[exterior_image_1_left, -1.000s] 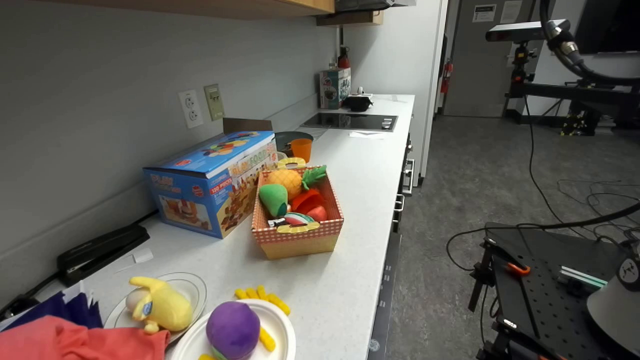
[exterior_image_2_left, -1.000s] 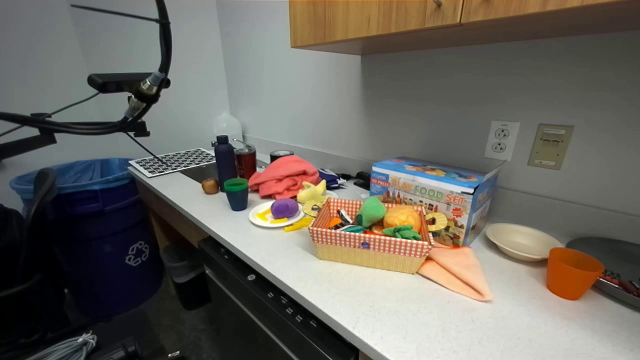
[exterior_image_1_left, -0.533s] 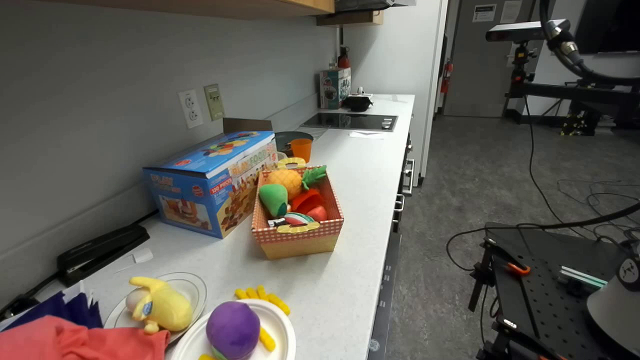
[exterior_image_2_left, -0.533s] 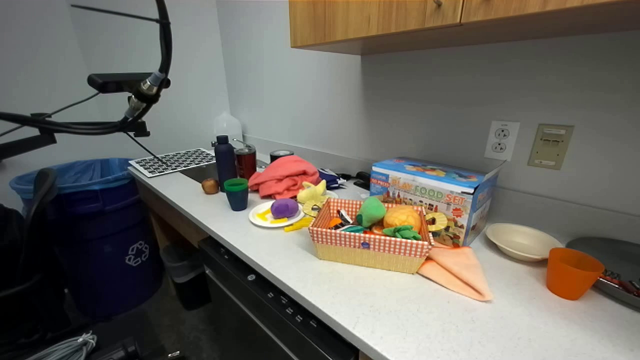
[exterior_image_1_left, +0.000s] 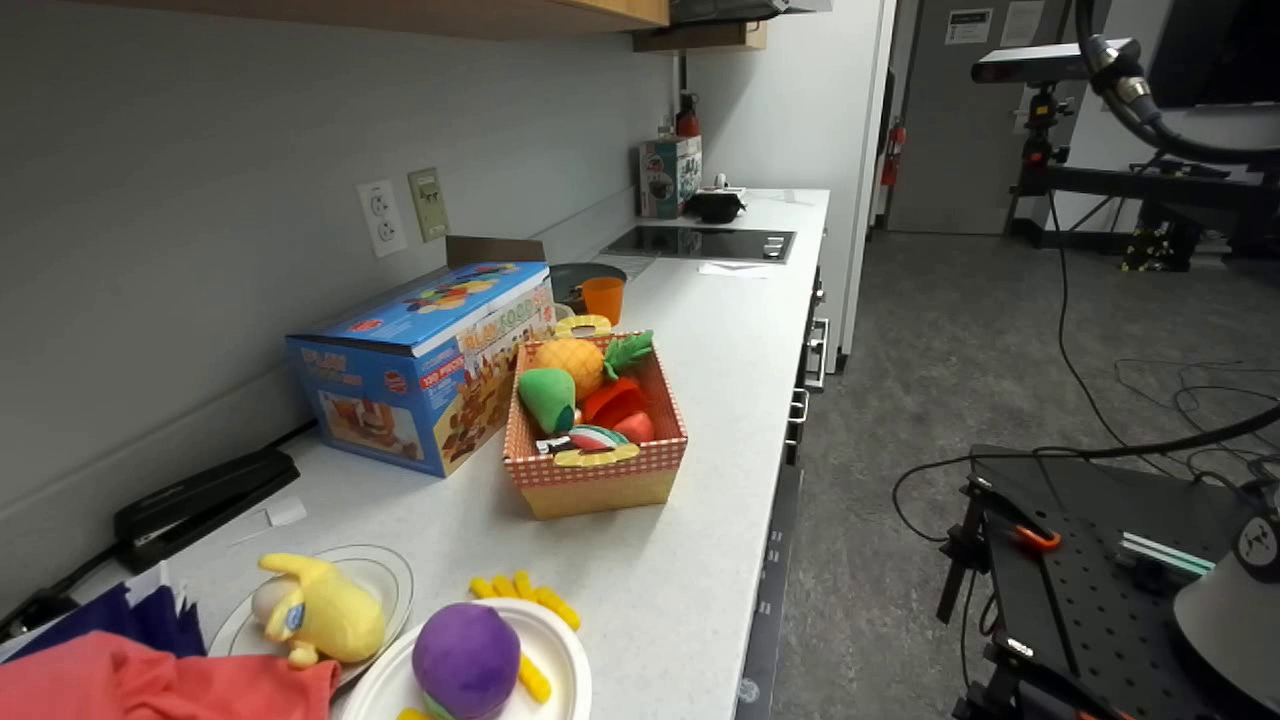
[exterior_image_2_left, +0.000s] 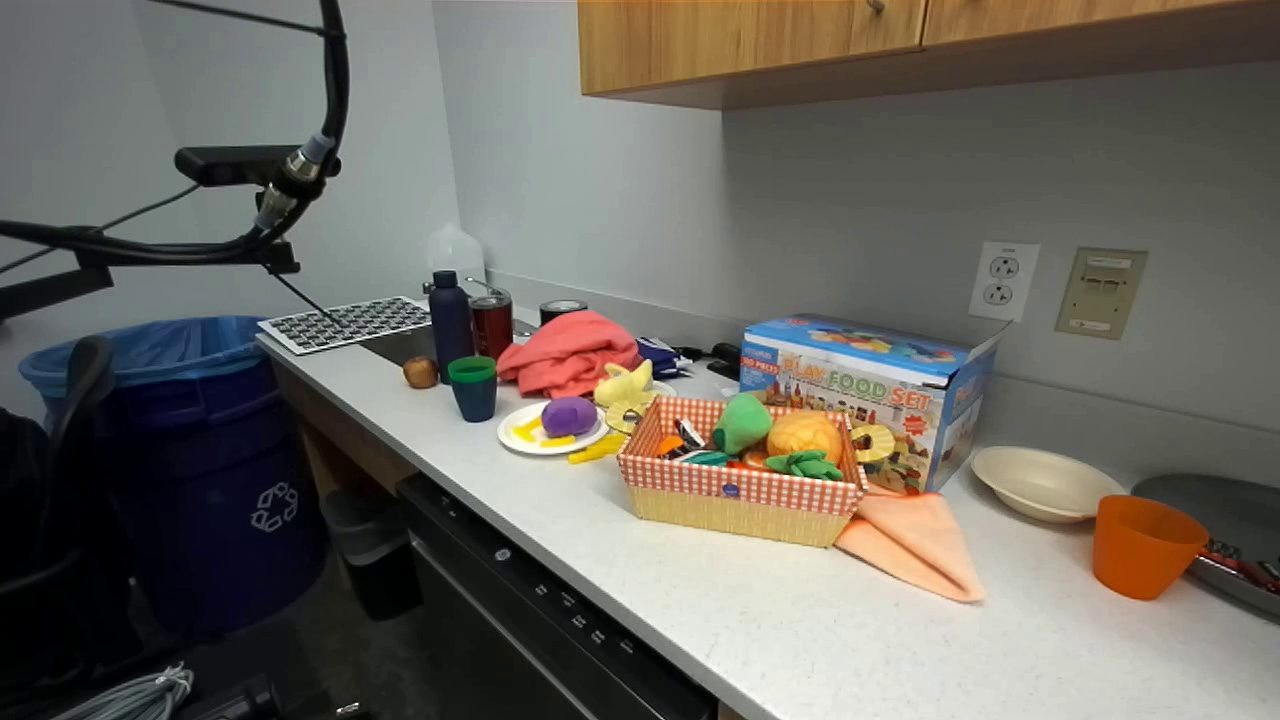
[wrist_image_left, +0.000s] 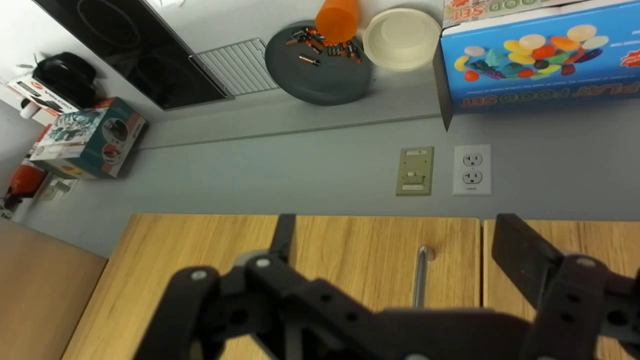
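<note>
My gripper is open and empty in the wrist view, which stands upside down. Its fingers are spread in front of a wooden cabinet door, with the metal handle showing between them, apart from both. In the exterior views the gripper is out of frame; only arm cables show. On the counter, a checked basket holds a plush pineapple, a green plush and other toys; it also shows in an exterior view. A purple plush lies on a white plate.
A play food box stands by the wall. An orange cup, a cream bowl and a dark plate with batteries lie beyond the basket. The upper cabinet overhangs the counter. A blue bottle stands near the sink.
The arm cables have shifted slightly upward in both exterior views. The things on the counter have not moved.
</note>
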